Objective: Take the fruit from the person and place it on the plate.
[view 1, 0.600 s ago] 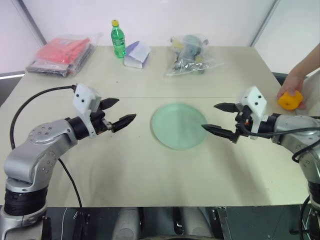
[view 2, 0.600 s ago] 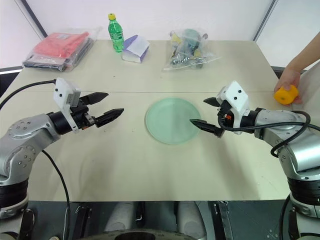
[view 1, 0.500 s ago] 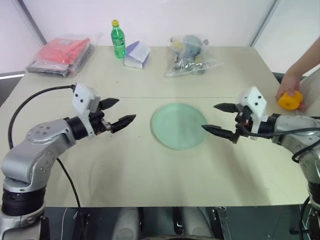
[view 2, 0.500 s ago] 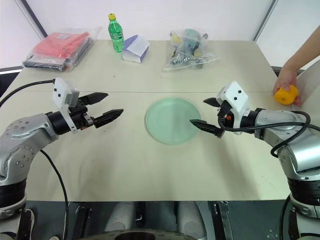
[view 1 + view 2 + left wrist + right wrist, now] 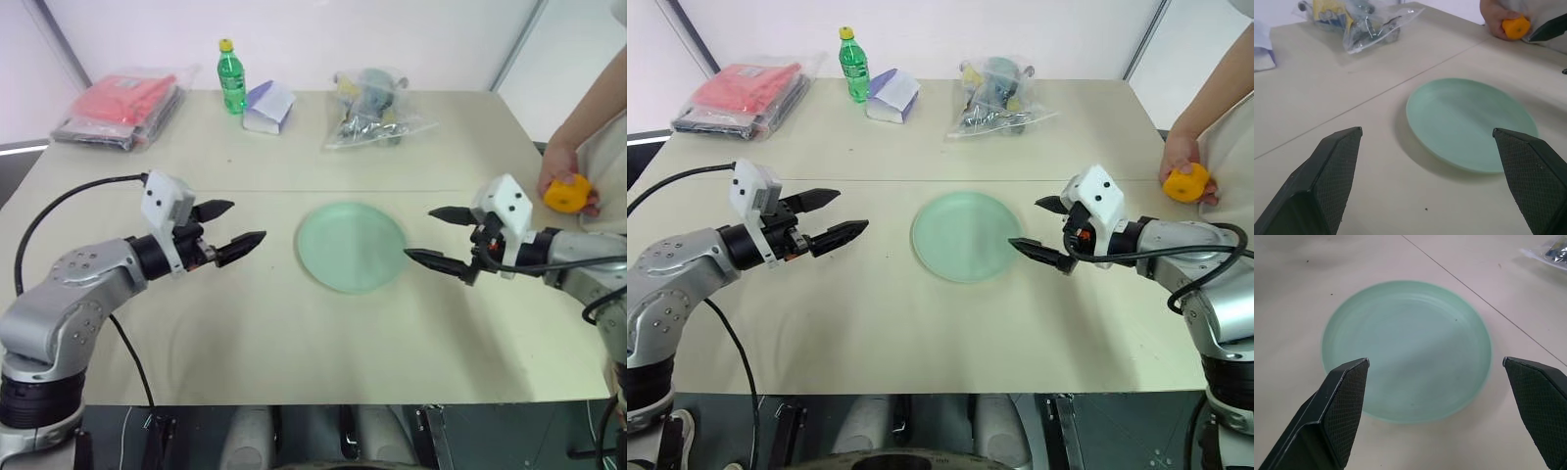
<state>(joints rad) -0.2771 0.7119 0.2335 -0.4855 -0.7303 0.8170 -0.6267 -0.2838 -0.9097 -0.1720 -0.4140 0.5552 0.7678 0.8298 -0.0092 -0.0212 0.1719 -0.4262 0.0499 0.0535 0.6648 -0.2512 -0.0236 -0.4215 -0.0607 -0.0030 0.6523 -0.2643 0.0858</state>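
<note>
Right now the plate [image 5: 351, 246] lies flat & bare at mid-table, between both grippers. Left gripper [image 5: 227, 223] hovers above the table [image 5: 294, 333] to the plate's left, fingers spread wide, nothing betw. them, tips aimed toward the plate but apart from it. Right gripper [image 5: 439, 237] hovers on the plate's right side, fingers also spread wide & empty; its lower fingertip sits just at the plate's rim in the head views, can't tell if touching. Right wrist view looks straight across the plate w/ both black fingers [image 5: 1342, 406] far apart either side.

Fruit [image 5: 567, 193] is at the table's far right edge, in the person's hand [image 5: 558, 171], which cups it from above/behind; fruit is well apart from the plate & beyond the right gripper. Left wrist view shows the same: the orange-yellow fruit under the person's fingers past the plate.

Along the far edge of the table: red pkg in clear wrap [image 5: 122, 106] at left, green bottle w/ yellow cap [image 5: 231, 77] upright, a pale book-like item [image 5: 267, 107] just beside it, & a clear bag of mixed items [image 5: 375, 108] further right.
</note>
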